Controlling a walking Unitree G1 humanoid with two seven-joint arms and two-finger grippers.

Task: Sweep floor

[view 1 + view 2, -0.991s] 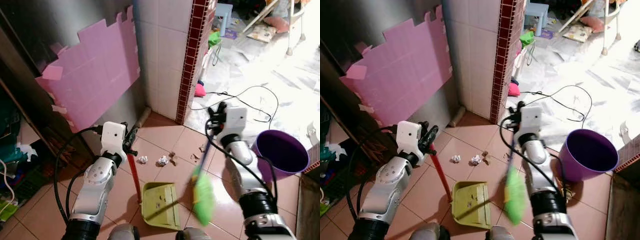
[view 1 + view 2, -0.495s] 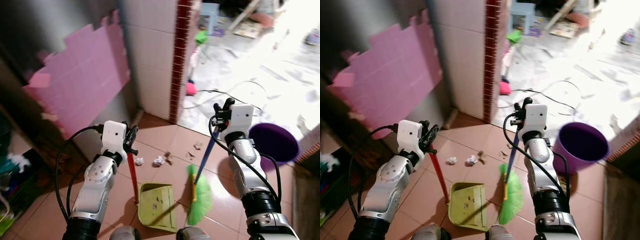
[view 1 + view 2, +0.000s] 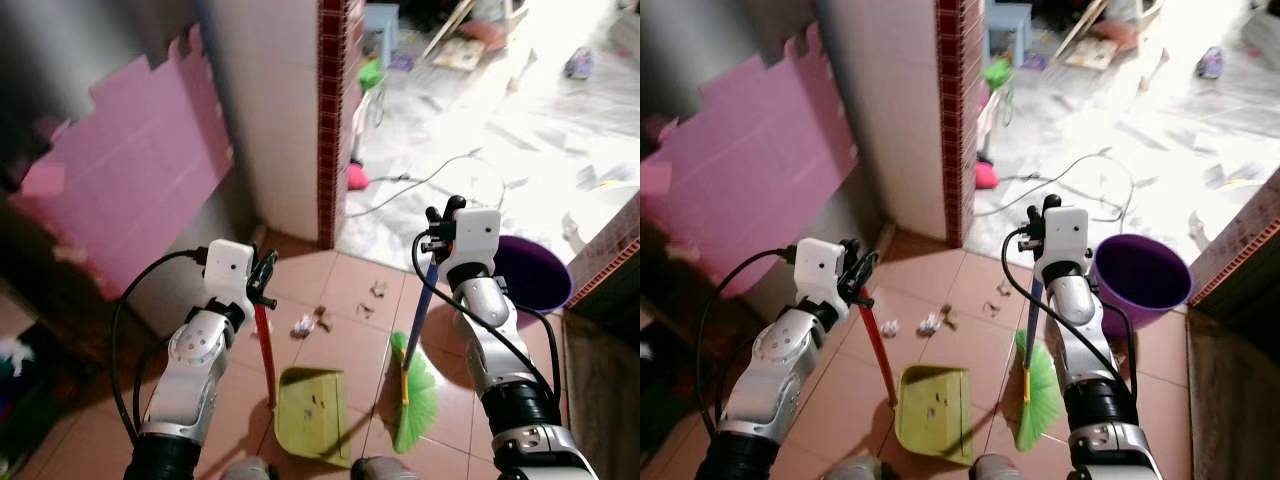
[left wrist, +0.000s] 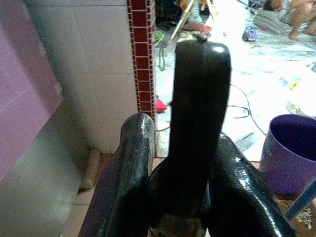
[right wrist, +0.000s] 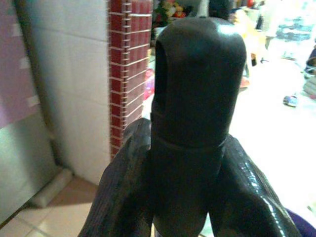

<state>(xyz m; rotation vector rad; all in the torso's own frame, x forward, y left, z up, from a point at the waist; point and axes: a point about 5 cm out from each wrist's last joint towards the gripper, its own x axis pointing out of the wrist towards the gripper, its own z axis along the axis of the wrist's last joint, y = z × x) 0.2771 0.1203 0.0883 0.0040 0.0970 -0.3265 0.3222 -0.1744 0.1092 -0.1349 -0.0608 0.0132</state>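
Observation:
My left gripper [image 3: 262, 283] is shut on the black top of a red-handled dustpan; its yellow-green pan [image 3: 312, 413] rests on the tiled floor in front of me. My right gripper [image 3: 437, 228] is shut on the blue handle of a broom [image 3: 420, 310], whose green bristles [image 3: 414, 394] touch the floor just right of the pan. Crumpled paper scraps [image 3: 302, 326] and small debris [image 3: 366, 309] lie on the tiles beyond the pan. In the left wrist view the dustpan handle's tip [image 4: 199, 113] stands between the fingers [image 4: 132, 173]. The right wrist view shows the broom handle's cap [image 5: 196, 89] held likewise.
A purple bucket [image 3: 540, 280] stands right of the broom. A white-tiled wall corner with a red brick strip [image 3: 330, 110] and a pink panel [image 3: 130, 180] rise ahead on the left. Cables [image 3: 440, 180] and clutter lie on the bright floor beyond.
The camera has swung, shifting the scene left. The broom head has gone from raised beside the pan down onto the floor, further right of it. The left gripper keeps the dustpan in place.

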